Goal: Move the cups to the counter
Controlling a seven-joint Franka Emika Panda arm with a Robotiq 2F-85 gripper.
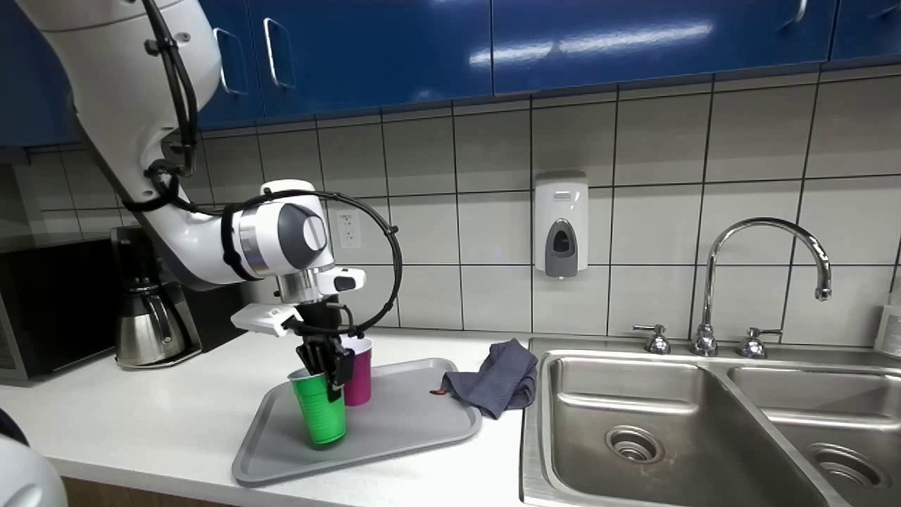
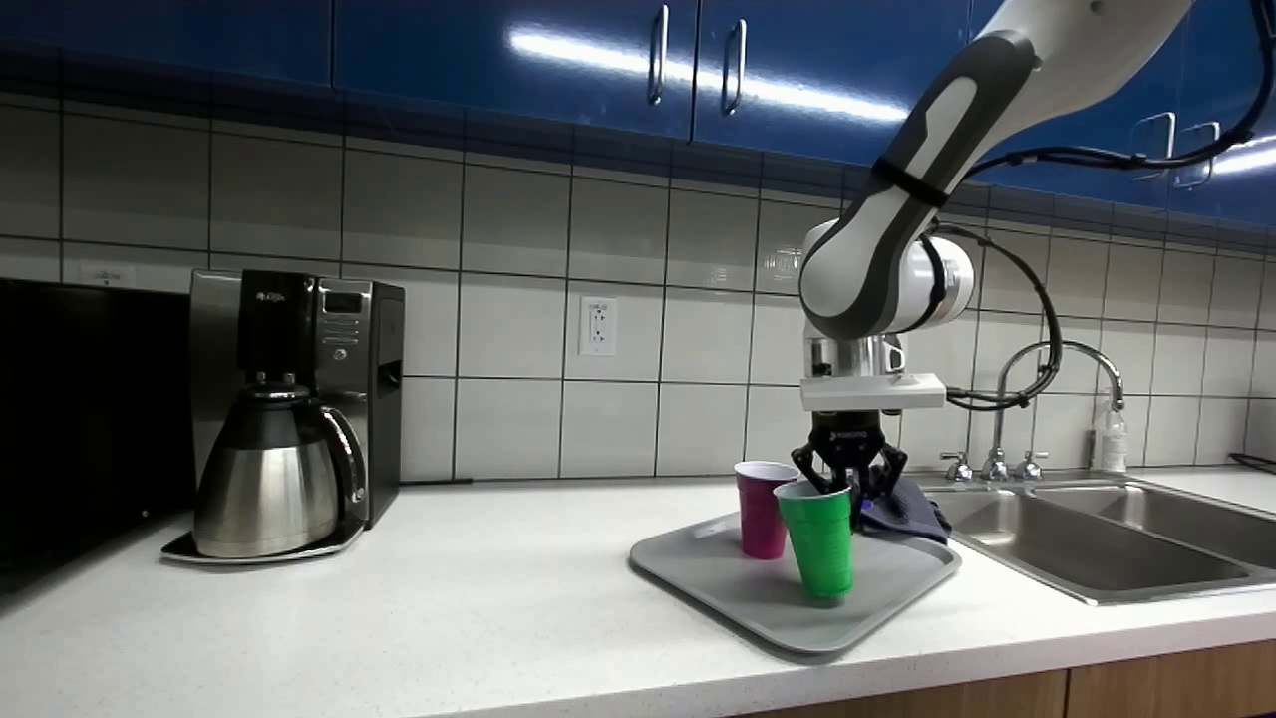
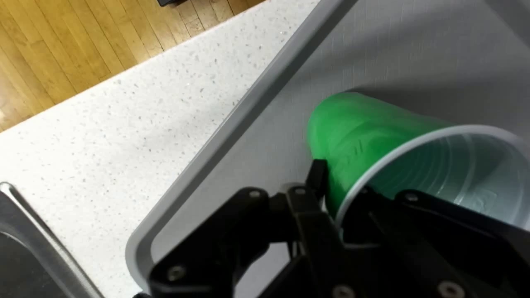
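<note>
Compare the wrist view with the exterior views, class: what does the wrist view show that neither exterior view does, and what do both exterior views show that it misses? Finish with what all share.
Only the wrist view: wooden floorboards and the inner rings of the green cup.
Only the exterior views: the purple cup, coffee pot, blue cabinets, tiled wall and tap.
Shared: the green cup with the jaws closed on it near the rim, the grey tray, the counter and part of the steel sink.
</note>
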